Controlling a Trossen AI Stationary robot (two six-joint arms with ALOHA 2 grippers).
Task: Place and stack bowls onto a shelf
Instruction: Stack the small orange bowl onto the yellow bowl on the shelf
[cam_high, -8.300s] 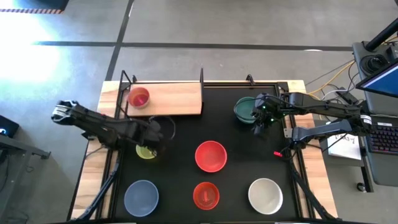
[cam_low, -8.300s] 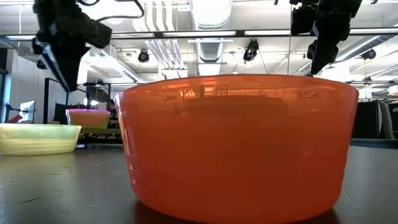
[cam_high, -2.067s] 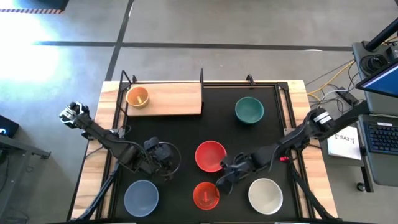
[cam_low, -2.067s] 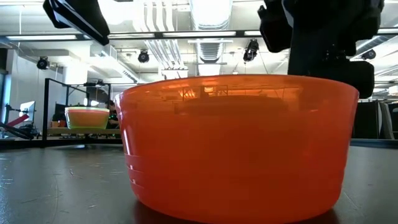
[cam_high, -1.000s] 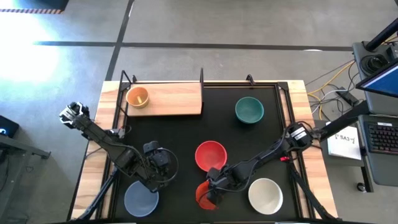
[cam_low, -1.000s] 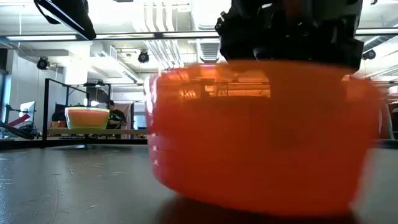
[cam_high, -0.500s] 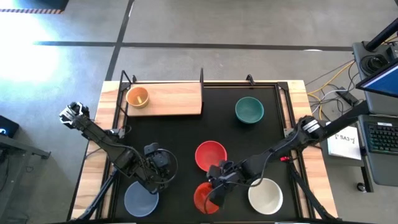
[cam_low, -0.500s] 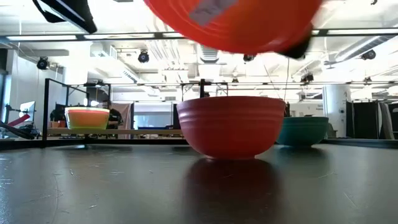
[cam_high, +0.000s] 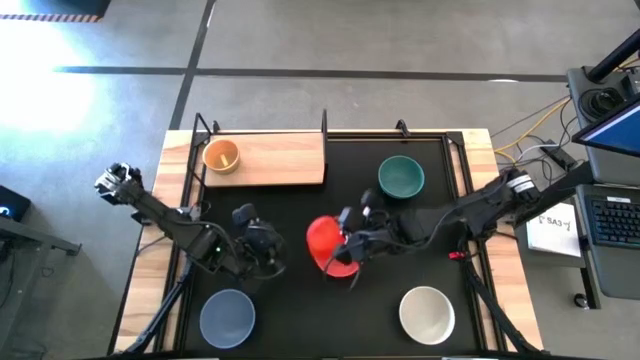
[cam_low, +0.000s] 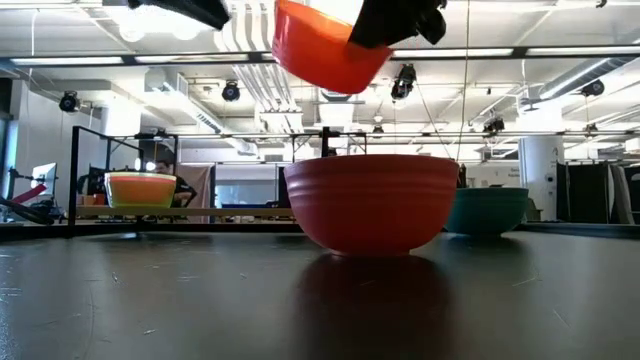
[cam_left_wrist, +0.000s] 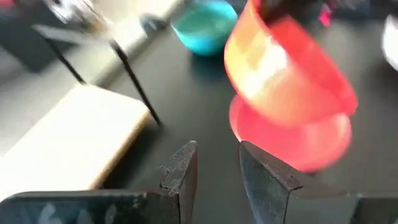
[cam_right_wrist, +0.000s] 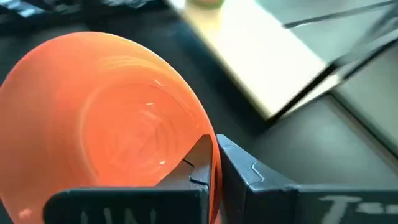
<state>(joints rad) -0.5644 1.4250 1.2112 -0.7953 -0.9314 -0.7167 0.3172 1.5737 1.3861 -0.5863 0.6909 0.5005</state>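
Room: a large workshop hall with ceiling lights and ducts, seen beyond the desk (cam_high: 470, 145), whose top was mostly covered by a black mat (cam_high: 290, 215).

Right claw (cam_right_wrist: 214, 163): we found it clenched on the rim of the orange-red bowl (cam_right_wrist: 106, 124), one finger inside the wall and one outside. The bowl was held tilted, clear of the mat.

Red bowl (cam_low: 372, 200): it stood upright on the mat, directly beneath the right claw and its load, not touching them; in the high view the lifted bowl hid most of it.

Left claw (cam_left_wrist: 217, 171): released, fingers a little apart with nothing between them. It hovered over the mat, just beside the lifted bowl, pointing toward it.

Teal bowl (cam_high: 401, 177): on the mat, beyond the right claw, near the desk's back edge.

Shelf (cam_high: 270, 158): a pale wood board on black posts, beyond the left claw. At its far end we noted a small stack (cam_high: 221, 156), yellow bowl uppermost.

Grey-blue bowl (cam_high: 227, 317): on the mat, near the left claw, at the front edge.

White bowl (cam_high: 427, 312): on the mat, near the right claw, at the front edge.
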